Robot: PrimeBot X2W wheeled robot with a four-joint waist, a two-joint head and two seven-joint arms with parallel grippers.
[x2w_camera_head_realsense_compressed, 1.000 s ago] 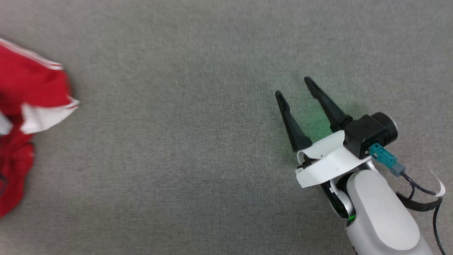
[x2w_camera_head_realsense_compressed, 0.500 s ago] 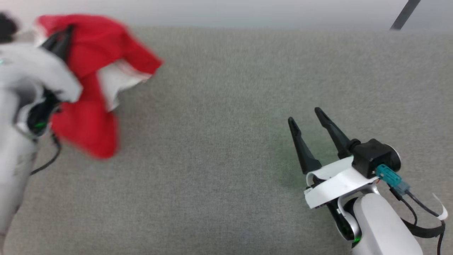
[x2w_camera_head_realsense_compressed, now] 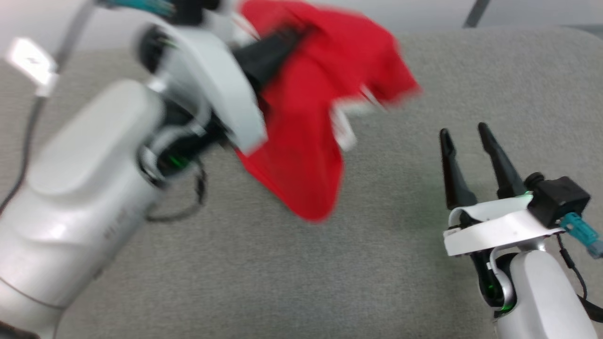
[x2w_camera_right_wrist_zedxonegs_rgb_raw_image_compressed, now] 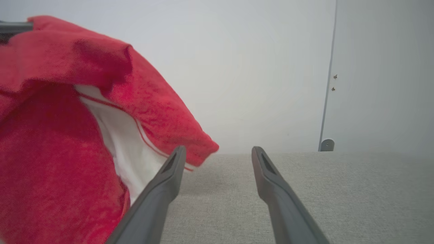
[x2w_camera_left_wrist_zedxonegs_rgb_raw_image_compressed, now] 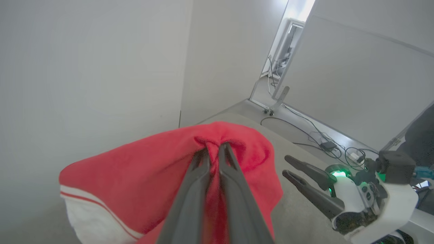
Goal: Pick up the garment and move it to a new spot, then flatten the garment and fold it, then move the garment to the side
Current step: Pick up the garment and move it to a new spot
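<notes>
Garment (x2w_camera_head_realsense_compressed: 306, 141): limp, bunched red-and-white fabric

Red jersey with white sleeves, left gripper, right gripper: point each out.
Red jersey with white sleeves (x2w_camera_head_realsense_compressed: 301, 155): head view, red body.
Left gripper (x2w_camera_left_wrist_zedxonegs_rgb_raw_image_compressed: 213, 149): left wrist view, between shut fingertips.
Right gripper (x2w_camera_head_realsense_compressed: 463, 129): head view, between open fingertips.

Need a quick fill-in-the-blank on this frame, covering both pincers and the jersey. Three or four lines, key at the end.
1. The left pincer is shut on a bunched fold of the ____ jersey.
2. The right pincer holds nothing; its jaws stand ____.
3. The jersey's sleeve is ____ with thin red stripes at its trim.
4. In the head view, the jersey is on the right pincer's ____ side.

Missing words: red; open; white; left
</notes>
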